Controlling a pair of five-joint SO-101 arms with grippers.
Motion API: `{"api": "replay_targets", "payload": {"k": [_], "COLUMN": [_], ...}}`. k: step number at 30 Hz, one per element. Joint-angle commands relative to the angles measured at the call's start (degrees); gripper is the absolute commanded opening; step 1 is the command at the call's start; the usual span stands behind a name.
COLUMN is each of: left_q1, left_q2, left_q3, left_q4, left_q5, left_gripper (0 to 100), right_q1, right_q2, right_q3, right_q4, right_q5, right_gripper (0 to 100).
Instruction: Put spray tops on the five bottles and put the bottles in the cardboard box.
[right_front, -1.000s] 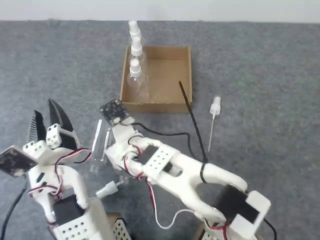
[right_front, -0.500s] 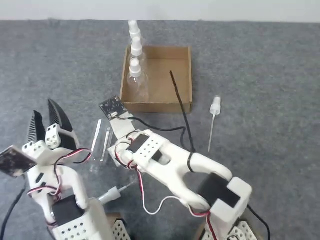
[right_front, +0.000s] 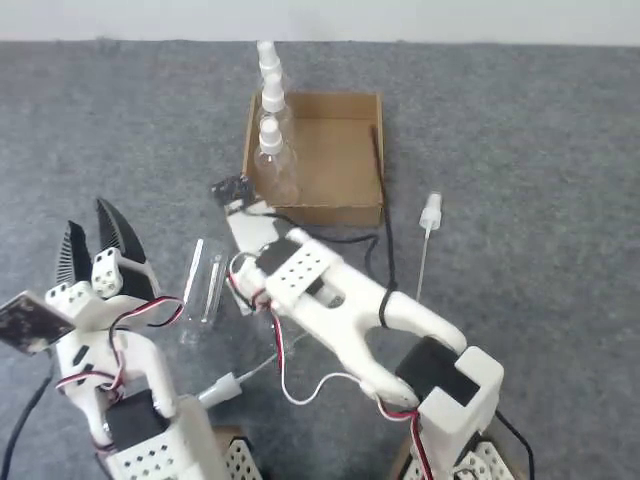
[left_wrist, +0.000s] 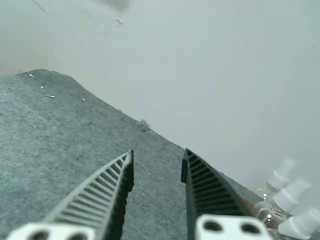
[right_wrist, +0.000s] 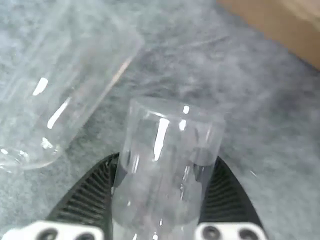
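Overhead and wrist views — bottles (right_front: 272, 160) shared

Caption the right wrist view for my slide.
Right gripper shut on a clear bottle; a second bottle lies alongside on grey carpet.

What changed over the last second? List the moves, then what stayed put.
The right arm shifted slightly and turned its wrist, with the right gripper shut on a clear bottle. Unmoved: the left gripper, open and raised, the three capped bottles in the box, and the loose spray top beside it.
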Motion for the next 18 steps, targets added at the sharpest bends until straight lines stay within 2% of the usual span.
{"api": "replay_targets", "payload": {"k": [1, 18], "left_q1": [-0.44, -0.44], "left_q2": [-0.79, -0.79], "left_q3": [-3.38, -3.30], "left_q4": [0.09, 0.09], "left_q5": [0.26, 0.26], "left_gripper": [15, 15], "right_q1": [1.27, 1.27], "right_q2": [-1.10, -1.19], "right_q3": [-6.07, -13.63], "right_q4": [6.11, 21.32], "right_q5": [-0.18, -0.18], "right_gripper": [6.0, 5.5]}}
